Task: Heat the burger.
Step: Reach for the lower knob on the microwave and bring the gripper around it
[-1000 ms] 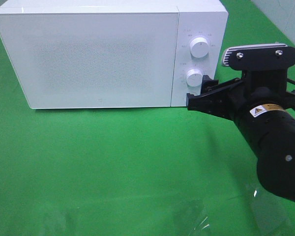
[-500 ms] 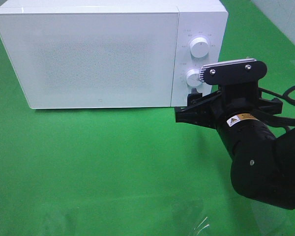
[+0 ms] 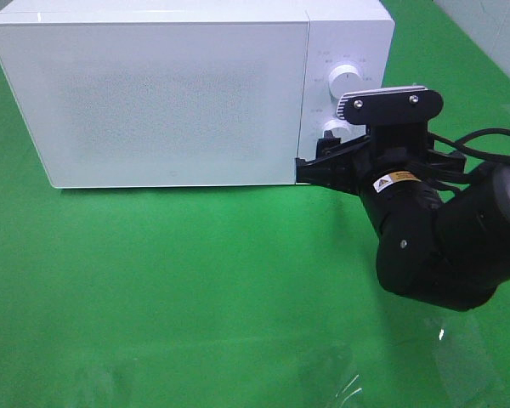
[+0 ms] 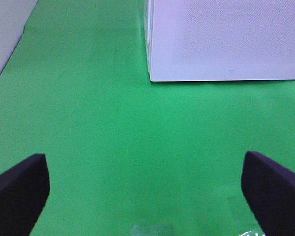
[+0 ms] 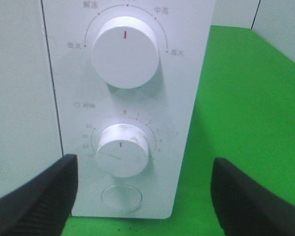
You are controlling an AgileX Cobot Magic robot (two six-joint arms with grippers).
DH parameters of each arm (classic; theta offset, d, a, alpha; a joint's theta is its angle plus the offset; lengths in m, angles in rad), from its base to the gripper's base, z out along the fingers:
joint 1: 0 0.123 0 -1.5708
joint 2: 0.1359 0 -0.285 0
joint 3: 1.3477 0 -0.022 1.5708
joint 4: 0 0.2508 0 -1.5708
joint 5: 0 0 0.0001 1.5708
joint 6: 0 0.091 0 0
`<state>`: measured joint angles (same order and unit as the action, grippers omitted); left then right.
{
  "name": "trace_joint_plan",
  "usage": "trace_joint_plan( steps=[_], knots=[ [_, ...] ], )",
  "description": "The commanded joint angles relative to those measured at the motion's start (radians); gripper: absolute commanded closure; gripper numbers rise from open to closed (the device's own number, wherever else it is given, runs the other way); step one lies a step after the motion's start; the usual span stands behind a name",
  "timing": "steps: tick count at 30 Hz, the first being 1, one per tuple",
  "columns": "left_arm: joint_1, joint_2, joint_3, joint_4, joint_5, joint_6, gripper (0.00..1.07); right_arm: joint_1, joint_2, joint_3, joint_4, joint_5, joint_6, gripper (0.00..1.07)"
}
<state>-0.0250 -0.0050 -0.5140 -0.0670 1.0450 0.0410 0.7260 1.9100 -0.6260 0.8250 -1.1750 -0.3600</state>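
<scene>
The exterior high camera looks down from the front onto the green desk [image 3: 153, 289] and the white microwave [image 3: 153, 93]. The left wrist camera, low and set back, looks between the left fingers [image 4: 19, 189] across the desk to the microwave's door-side bottom corner. The right wrist camera, between the right fingers [image 5: 39, 196], faces the control panel close up. Its upper dial [image 5: 124, 51] and lower dial [image 5: 122, 147] also show in the exterior view.

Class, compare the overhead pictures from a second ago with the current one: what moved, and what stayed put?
The right pincer moved left across the front of the microwave, from beside the lower dial to just past it, its jaws open and holding nothing. The microwave stayed closed and in place.
</scene>
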Motion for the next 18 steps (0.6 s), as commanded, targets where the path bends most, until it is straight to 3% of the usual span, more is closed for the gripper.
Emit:
trace_joint_plan(
  steps=[1,5,18],
  knots=[
    [0.004,-0.009,0.003,-0.009,-0.01,-0.004,0.08,-0.019,0.016,-0.028,-0.037,0.012,0.016,0.36],
    [0.004,-0.009,0.003,-0.008,-0.01,-0.003,0.08,-0.037,0.05,-0.071,-0.046,0.025,0.048,0.28],
    [0.004,-0.009,0.003,-0.008,-0.01,-0.003,0.08,-0.054,0.158,-0.185,-0.044,0.026,0.075,0.31]
  ],
)
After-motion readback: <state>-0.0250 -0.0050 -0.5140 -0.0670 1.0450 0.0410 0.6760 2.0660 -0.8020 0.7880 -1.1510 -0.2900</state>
